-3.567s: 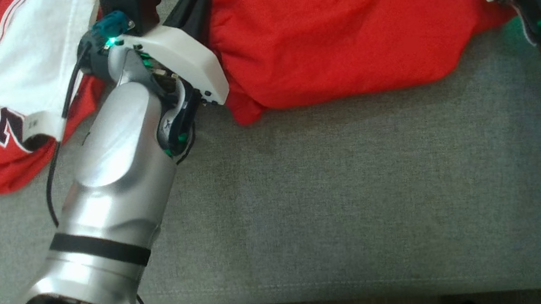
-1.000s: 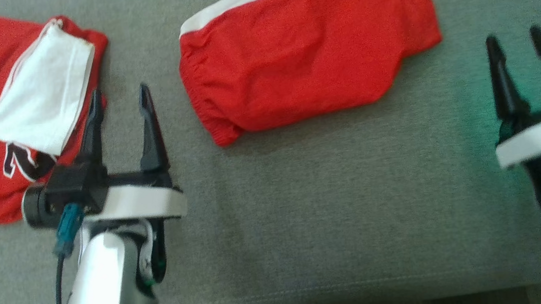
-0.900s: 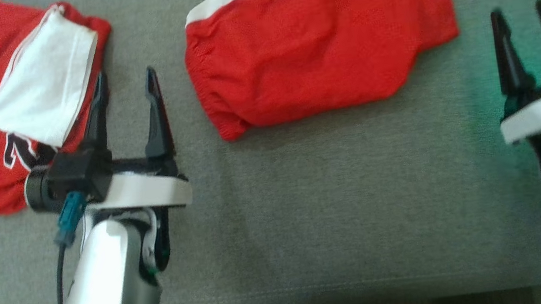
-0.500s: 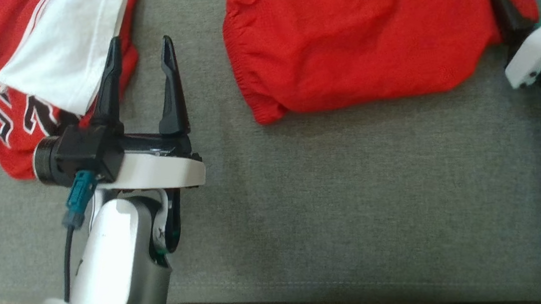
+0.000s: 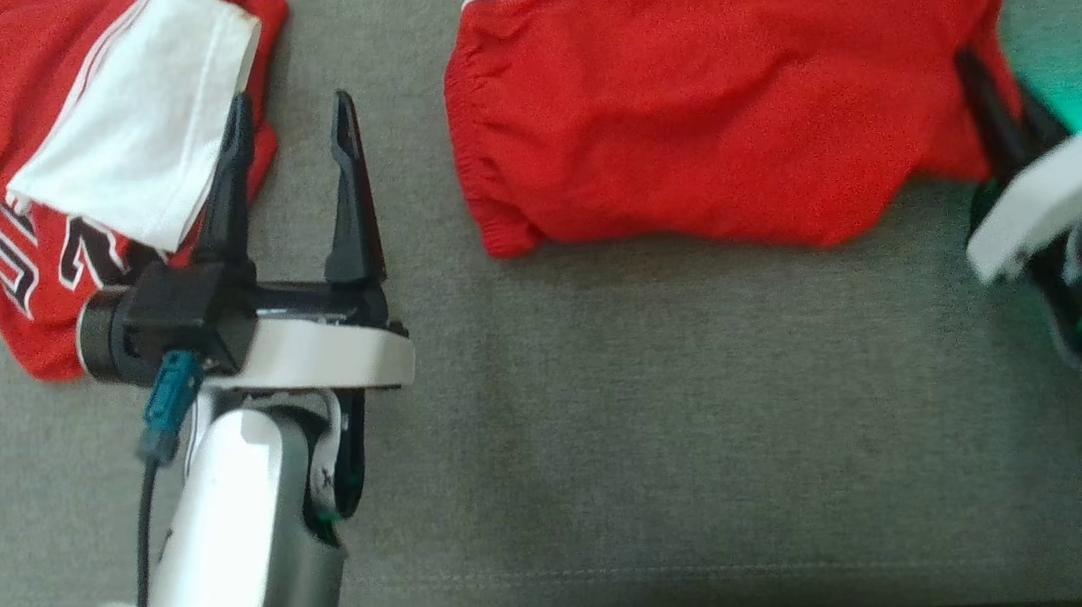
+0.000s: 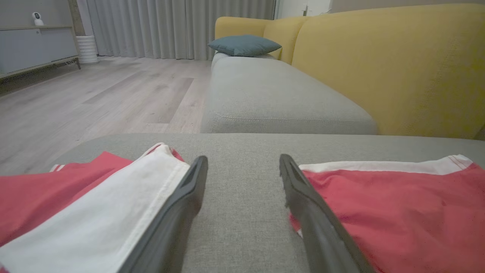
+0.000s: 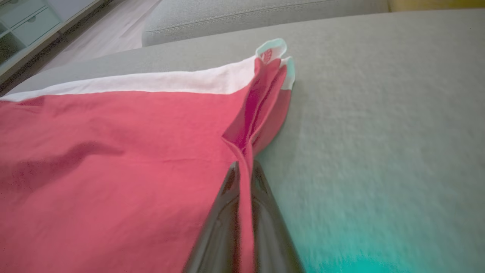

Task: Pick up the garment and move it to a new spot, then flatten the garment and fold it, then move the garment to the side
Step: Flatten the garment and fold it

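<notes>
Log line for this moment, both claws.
phase: grasp | right claw: shut on red garment edge | left claw: open, empty, over gray cushion

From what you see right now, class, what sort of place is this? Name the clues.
Probably a home living room: a yellow sofa with grey seat cushions, a blue pillow on it, and long curtains above a wooden floor.

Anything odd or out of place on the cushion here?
Only the red jersey at left lies crumpled, a white panel flopped over it. The red shorts lie flat, right edge bunched between the right gripper fingers.
</notes>
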